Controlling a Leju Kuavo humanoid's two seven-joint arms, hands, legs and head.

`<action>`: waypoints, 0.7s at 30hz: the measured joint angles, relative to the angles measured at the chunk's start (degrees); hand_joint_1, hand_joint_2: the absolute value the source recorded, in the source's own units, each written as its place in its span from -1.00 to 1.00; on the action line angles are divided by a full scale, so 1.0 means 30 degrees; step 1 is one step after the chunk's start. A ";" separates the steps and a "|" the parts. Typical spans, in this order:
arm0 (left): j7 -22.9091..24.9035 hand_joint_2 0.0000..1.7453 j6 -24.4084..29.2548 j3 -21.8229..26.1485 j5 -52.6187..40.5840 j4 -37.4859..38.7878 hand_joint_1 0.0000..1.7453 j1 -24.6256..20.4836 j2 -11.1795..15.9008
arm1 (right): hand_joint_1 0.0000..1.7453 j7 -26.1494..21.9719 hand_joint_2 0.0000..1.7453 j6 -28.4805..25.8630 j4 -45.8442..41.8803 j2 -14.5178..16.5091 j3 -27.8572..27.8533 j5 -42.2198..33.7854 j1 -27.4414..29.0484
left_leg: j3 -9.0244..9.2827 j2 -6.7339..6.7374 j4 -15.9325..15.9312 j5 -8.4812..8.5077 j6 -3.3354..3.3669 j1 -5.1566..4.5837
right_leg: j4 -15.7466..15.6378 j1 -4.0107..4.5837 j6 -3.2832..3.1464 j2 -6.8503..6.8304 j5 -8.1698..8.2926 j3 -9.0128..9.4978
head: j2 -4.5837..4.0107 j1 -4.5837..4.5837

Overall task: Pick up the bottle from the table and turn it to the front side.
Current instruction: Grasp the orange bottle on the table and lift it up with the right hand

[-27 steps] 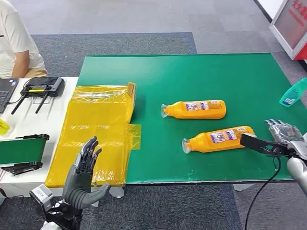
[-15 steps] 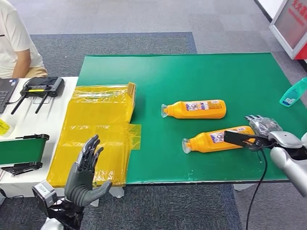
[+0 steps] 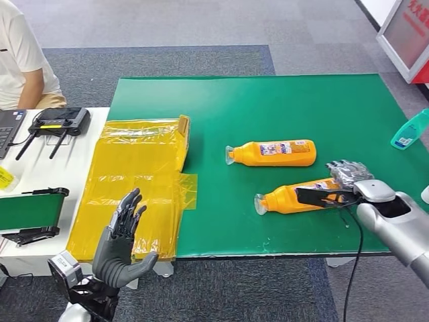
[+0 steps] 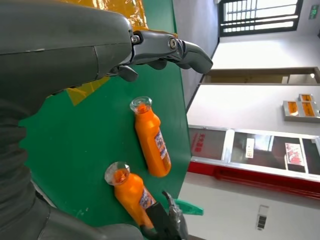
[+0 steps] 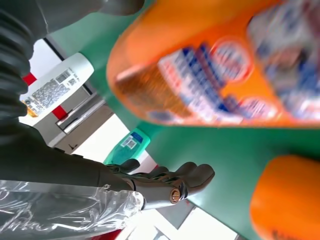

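The nearer orange plastic bottle [image 3: 298, 196] lies on its side on the green counter [image 3: 242, 107], the right hand [image 3: 349, 176] at its base with fingers [image 5: 166, 182] released, so a glancing grasp could roll it away, while the left hand [image 3: 121, 241] hangs spread and empty.

The right robot hand [image 3: 349, 176] is sliding in from the right edge of the desk [image 3: 283, 100], toward the middle. It is now reaching over the base end of the near orange bottle [image 3: 293, 196], with its fingers spread. The left robot hand [image 3: 121, 243] is moving a tiny bit to the right.
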 joint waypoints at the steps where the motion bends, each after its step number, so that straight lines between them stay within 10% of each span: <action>1: 0.0000 1.00 0.0000 -0.0007 0.0000 0.0000 -1.00 -0.0002 -0.0005 | -1.00 0.0007 1.00 -0.0051 0.0191 0.0086 0.0173 0.0069 0.0001 | 0.0000 0.0000 0.0000 0.0000 0.0000 0.0000 | 0.0000 0.0000 0.0000 0.0000 0.0000 -0.0001 | 0.0000 0.0000; 15: 0.0000 1.00 0.0124 -0.0495 0.0000 0.0000 -1.00 -0.0167 -0.0011 | -1.00 0.0273 1.00 -0.0925 0.2146 0.0632 0.1689 0.0825 0.0061 | 0.0009 0.0001 0.0001 -0.0001 -0.0001 0.0000 | -0.0001 0.0000 0.0000 0.0002 0.0000 -0.0003 | 0.0000 0.0000; 19: 0.0000 1.00 0.0158 -0.0668 -0.0005 0.0000 -1.00 -0.0240 -0.0006 | 0.97 0.0184 1.00 -0.1060 0.2353 0.0714 0.1827 0.0893 0.0097 | 0.0015 0.0001 0.0001 -0.0001 -0.0001 0.0001 | -0.0002 0.0001 0.0000 0.0005 0.0000 0.0005 | 0.0000 0.0000; 21: 0.0000 1.00 0.0204 -0.0758 -0.0006 0.0000 -1.00 -0.0276 0.0005 | 1.00 0.0062 1.00 -0.1078 0.2457 0.0752 0.1856 0.0894 0.0082 | 0.0027 0.0002 0.0001 -0.0001 -0.0001 0.0001 | -0.0002 0.0002 0.0000 0.0004 0.0001 0.0018 | 0.0000 0.0000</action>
